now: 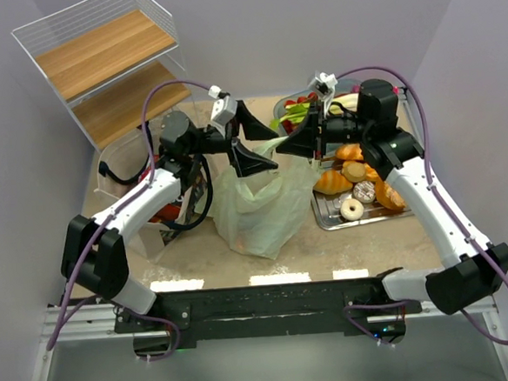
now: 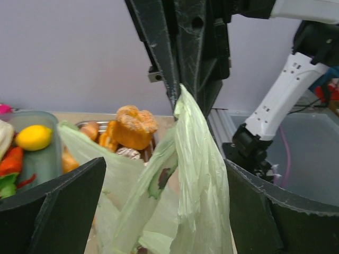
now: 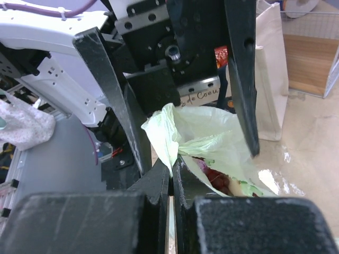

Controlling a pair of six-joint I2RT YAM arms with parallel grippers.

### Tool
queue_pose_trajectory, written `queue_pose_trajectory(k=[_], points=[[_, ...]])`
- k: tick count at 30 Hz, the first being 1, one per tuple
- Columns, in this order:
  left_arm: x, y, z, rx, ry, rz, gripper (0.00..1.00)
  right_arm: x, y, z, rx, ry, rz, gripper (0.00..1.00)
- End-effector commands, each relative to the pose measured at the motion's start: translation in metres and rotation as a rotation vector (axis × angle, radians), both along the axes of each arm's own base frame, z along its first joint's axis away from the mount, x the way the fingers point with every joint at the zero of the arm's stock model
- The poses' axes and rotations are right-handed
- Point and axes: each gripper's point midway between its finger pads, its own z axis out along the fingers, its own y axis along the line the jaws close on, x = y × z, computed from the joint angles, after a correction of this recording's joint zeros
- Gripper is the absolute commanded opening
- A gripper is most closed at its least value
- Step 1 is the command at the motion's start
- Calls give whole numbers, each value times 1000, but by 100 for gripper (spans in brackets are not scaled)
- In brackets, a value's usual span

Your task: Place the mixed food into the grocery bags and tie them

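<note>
Honestly, the sketchy bit is right at my fingertips. My right gripper (image 3: 171, 177) is pinched tight on one thin corner of the green bag (image 1: 260, 209). My left gripper (image 2: 164, 169) hangs wide apart with that same flap standing between its fingers, not gripping it.

If I tug before the left bites, I reckon the film slips out or tears. Then the bag slumps with the reddish stuff (image 3: 209, 174) inside.

The bag sits mid-table, with the pastry tray (image 1: 325, 213) at its 3 o'clock, the canvas tote (image 3: 270, 79) at 9 and the veg tub (image 1: 294, 111) at 1.

Writing: just one label (image 3: 198, 98) behind the left gripper, something like "de Coeu", cut off. Nothing else is legible.
</note>
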Motion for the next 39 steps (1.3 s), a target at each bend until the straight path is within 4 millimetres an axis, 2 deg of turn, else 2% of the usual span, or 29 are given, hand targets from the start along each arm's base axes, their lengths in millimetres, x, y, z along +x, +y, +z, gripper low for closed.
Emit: queue_pose_trajectory(k=[1,6,7,10,14,18,20,21,23,24,25,27,28,29,30,31,36,39], points=[[-30,-10,11,-5,-30,-175,85,-9,5,25,33,-53,65,0],[-33,-12,-10,30,25,-209,68,-11,7,34,50,-67,85,0],[-35,-11,-13,36,33,-217,59,-10,6,34,49,-64,82,0],[-34,-9,-21,63,65,-211,43,-8,7,33,44,-62,75,0],[-29,-3,-24,90,58,-159,37,-5,5,30,21,-75,52,0],[-28,0,-24,102,39,-141,26,-2,5,26,7,-63,42,0],[-28,0,-28,121,58,-126,12,3,3,25,-1,-69,9,0],[-22,-1,-29,124,40,-94,0,5,2,26,-7,-72,-5,0],[-12,2,-34,158,72,-10,0,13,-1,23,-29,-68,-60,0],[5,3,-37,170,50,100,0,14,-4,25,-34,-74,-92,5],[7,9,-38,190,56,156,0,30,-12,21,-62,-67,-200,24],[23,19,-44,207,54,296,0,40,-23,16,-103,-52,-293,57],[22,24,-36,190,33,333,0,48,-31,13,-118,-49,-345,81],[22,27,-34,183,34,355,0,58,-40,10,-132,-47,-410,90],[20,29,-40,187,37,364,0,65,-45,4,-137,-45,-447,95],[16,31,-35,178,25,364,0,70,-53,4,-137,-53,-481,99],[6,35,-37,181,28,350,0,101,-73,-6,-164,-135,-646,99],[6,36,-39,183,29,354,0,110,-72,-16,-170,-138,-645,99]])
